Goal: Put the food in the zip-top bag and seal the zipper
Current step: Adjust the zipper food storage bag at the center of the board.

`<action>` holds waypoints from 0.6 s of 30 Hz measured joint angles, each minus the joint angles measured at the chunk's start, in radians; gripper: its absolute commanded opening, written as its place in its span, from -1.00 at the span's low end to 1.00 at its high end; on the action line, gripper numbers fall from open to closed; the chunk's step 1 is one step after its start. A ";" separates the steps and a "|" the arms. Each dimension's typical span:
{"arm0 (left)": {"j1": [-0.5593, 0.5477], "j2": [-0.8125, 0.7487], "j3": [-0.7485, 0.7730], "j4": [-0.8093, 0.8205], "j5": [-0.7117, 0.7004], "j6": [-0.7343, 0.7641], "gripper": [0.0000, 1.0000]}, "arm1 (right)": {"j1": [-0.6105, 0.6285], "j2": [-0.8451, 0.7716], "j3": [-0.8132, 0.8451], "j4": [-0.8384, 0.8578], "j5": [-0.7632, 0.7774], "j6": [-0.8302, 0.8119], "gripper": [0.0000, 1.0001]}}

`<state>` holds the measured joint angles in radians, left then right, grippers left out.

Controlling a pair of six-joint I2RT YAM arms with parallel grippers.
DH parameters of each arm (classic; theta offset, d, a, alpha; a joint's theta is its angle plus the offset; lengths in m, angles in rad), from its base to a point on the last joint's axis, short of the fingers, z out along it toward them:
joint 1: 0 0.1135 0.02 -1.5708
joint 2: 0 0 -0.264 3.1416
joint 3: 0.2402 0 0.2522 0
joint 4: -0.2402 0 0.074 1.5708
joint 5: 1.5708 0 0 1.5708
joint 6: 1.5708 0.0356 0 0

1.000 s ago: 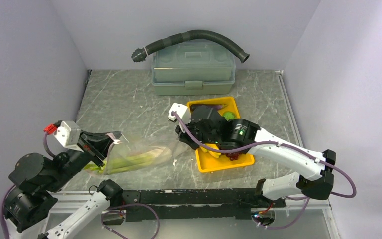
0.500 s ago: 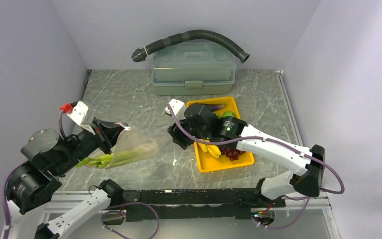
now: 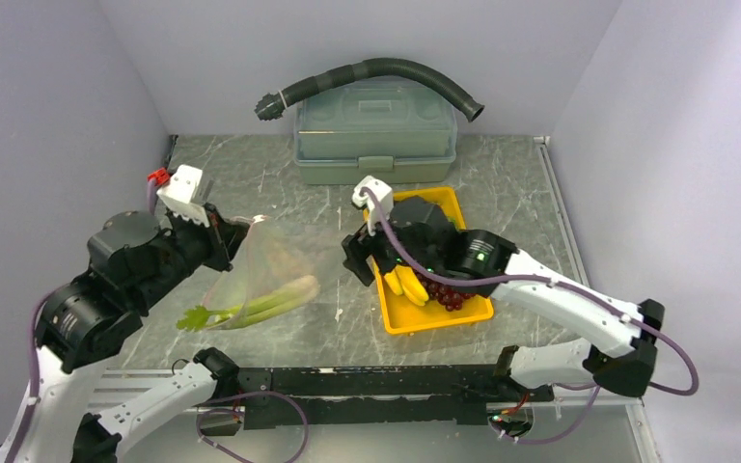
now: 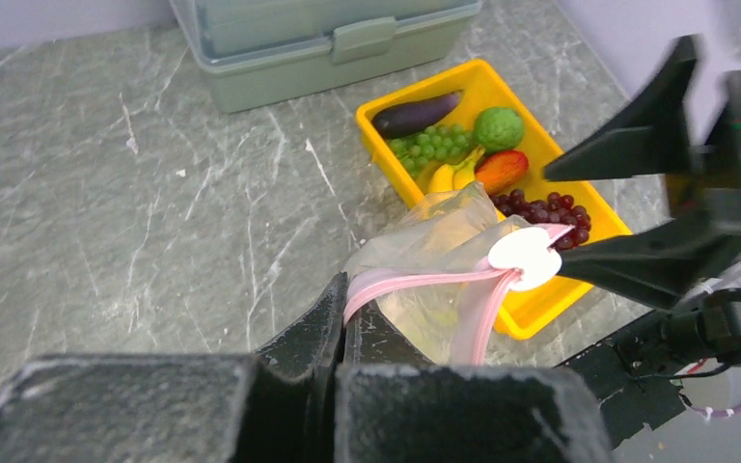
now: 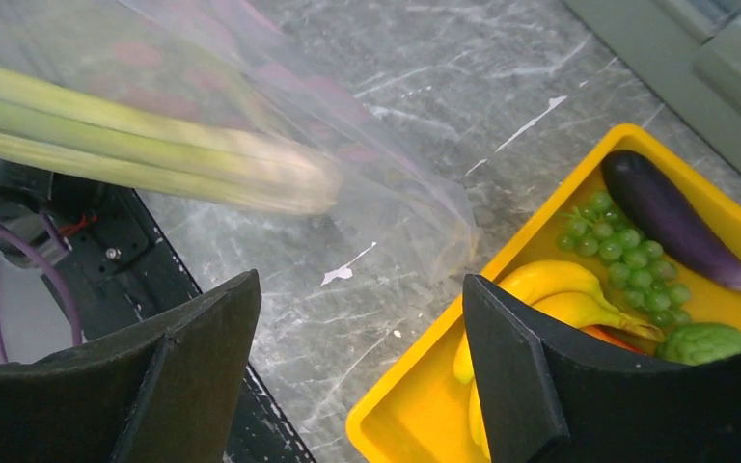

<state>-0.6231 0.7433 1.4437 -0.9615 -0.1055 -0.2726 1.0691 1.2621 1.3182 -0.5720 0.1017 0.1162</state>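
My left gripper is shut on the pink zipper and holds the zip-top bag lifted off the table. A bunch of celery lies inside the bag, its leafy end poking out to the left. My right gripper stands open and empty over the left edge of the yellow tray. In the tray lie the rest of the food: bananas, green grapes, an eggplant, dark grapes, a green piece and a red piece.
A grey-green lidded box stands at the back with a black corrugated hose lying over it. Pale walls close in on the left, right and back. The arms' base rail runs along the near edge.
My left gripper has swung towards the back right, carrying the bag with the celery. My right gripper has opened and drawn back from the bag towards the tray.
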 measured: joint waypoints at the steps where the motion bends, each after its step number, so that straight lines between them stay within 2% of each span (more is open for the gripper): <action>1: 0.000 0.013 0.005 -0.005 -0.009 -0.004 -1.00 | 0.000 -0.023 -0.004 0.000 0.008 0.008 0.62; 9: 0.000 0.092 0.032 -0.048 -0.062 -0.049 -1.00 | 0.000 -0.160 -0.007 0.050 0.008 0.073 0.63; 18: 0.000 0.144 0.093 -0.097 -0.124 -0.116 -1.00 | 0.012 -0.171 -0.013 0.134 -0.115 0.161 0.55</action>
<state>-0.6231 0.8871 1.5364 -1.0584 -0.2298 -0.3882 1.0813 1.0916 1.3052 -0.4385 -0.0132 0.2768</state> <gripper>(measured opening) 0.010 0.784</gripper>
